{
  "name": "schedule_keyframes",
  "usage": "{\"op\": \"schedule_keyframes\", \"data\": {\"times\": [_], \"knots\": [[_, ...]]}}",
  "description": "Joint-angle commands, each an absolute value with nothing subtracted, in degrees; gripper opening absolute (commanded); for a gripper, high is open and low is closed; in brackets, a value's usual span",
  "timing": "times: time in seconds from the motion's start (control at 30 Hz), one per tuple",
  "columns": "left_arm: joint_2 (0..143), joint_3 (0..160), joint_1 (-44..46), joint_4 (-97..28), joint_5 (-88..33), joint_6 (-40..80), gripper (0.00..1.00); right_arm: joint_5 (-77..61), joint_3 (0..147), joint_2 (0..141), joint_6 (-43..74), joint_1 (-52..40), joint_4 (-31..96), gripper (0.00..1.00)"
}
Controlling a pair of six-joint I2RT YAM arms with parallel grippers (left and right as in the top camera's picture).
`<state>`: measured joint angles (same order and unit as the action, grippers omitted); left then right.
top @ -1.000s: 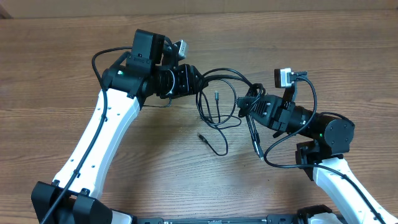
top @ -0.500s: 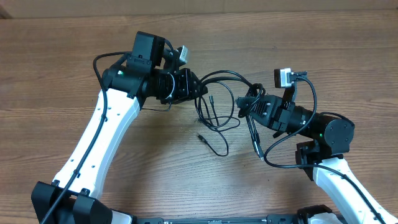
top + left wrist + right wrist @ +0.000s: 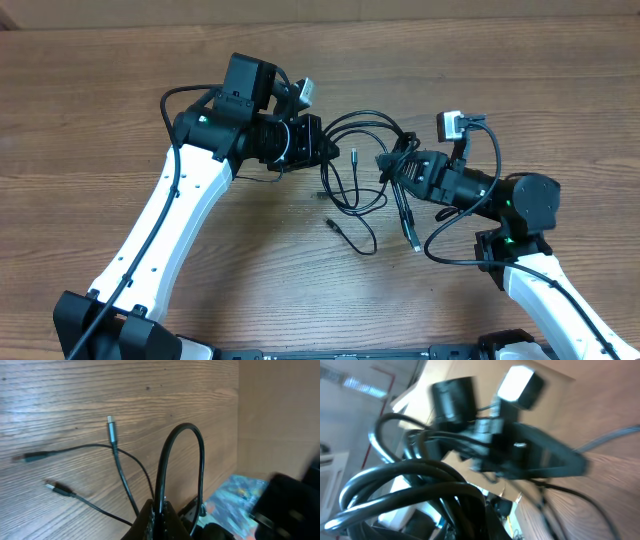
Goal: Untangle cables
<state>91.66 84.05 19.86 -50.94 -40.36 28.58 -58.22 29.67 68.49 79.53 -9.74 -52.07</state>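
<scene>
**Both ends pinched on one tangle: a straight pull may tighten it**

A brown wood-grain bench (image 3: pixel 120 90) lies below, and only the arms and the cords are over it. The cables (image 3: pixel 350 190) are bunched in the gap between the two sets of fingers, with slack loops hanging above the bench just below that gap.

The left fingers (image 3: pixel 322 142) are fully closed. The left wrist view shows a narrow loop of cord rising straight out from between their tips, so they have it pinched. The right fingers (image 3: pixel 388 163) are closed too. Their wrist view is blurred, but thick coils crowd right against them and one strand hangs down from them above the bench, so they appear to hold part of the same bundle.

The main risk is that both grips share one knot. If the arms draw apart along a straight line, the crossings between the fingers would likely cinch tighter rather than open.

A second risk is snagging. A loose plug (image 3: pixel 331 224) hangs below the left fingers and another plug (image 3: pixel 353 154) sits just beyond their tips. Either could catch in a passing loop and drag the whole bundle.

Third, the left pinch is at the very tips on a thin, slick cord, so a sharp tug could let it slip free.
</scene>
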Motion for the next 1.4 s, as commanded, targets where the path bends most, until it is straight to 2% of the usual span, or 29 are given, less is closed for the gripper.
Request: {"op": "schedule_keyframes", "data": {"times": [0.0, 0.4, 0.7, 1.03, 1.37], "knots": [[91.83, 84.93, 19.07, -50.59, -45.19, 28.32, 0.04, -55.53, 30.39, 68.27, 73.03, -8.58, -44.86, 0.04], [91.83, 84.93, 13.26, -50.72, -57.14, 27.18, 0.04, -50.48, 30.39, 68.27, 64.75, -3.55, -25.3, 0.04], [91.83, 84.93, 10.81, -50.41, -62.94, 27.0, 0.04, -45.78, 30.39, 68.27, 57.93, -3.14, -11.53, 0.04], [91.83, 84.93, 5.93, -50.28, -74.39, 31.92, 0.04, -44.71, 30.35, 68.27, 53.67, -3.14, -8.56, 0.04], [91.83, 84.93, 3.66, -50.3, -78.15, 39.79, 0.04, -43.2, 30.35, 68.27, 52.99, -3.14, -5.82, 0.04]]}}
